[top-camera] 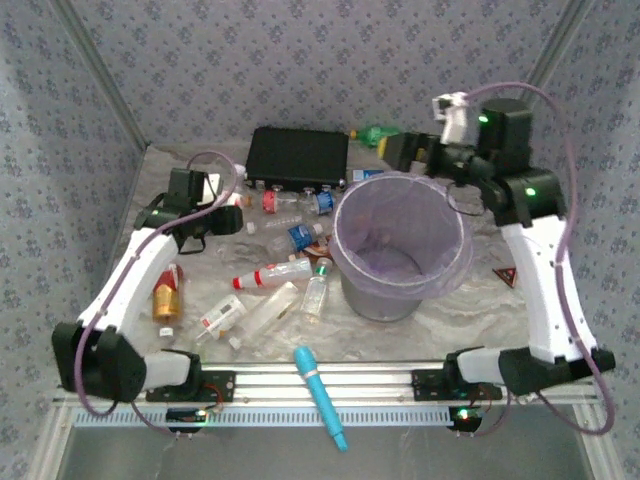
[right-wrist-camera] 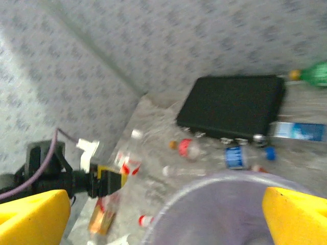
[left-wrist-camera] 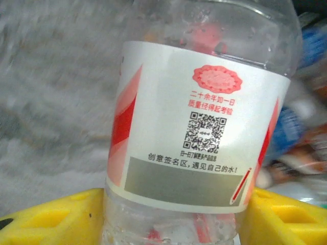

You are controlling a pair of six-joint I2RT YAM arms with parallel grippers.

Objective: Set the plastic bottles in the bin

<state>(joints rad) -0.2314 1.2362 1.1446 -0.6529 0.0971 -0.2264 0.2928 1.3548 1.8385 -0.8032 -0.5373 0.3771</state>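
The bench (top-camera: pixel 470 320) has a pale, marbled grey-white top. The bin (top-camera: pixel 385 298) stands upright on its middle-right part. At the far edge lies a flat black box (top-camera: pixel 298 158), with a green bottle (top-camera: pixel 380 133) just past its right end. From the box down towards the left, the plastic bottles (top-camera: pixel 300 237) lie scattered on their sides, mostly clear with red, blue or white caps. An orange bottle (top-camera: pixel 167 295) lies furthest left. A cyan stick (top-camera: pixel 320 397) lies slanted over the near edge. A red triangular mark (top-camera: pixel 503 276) sits flat right of the bin. A white-and-red labelled bottle (left-wrist-camera: pixel 199 138) shows above the pale top; whether it rests there cannot be told.
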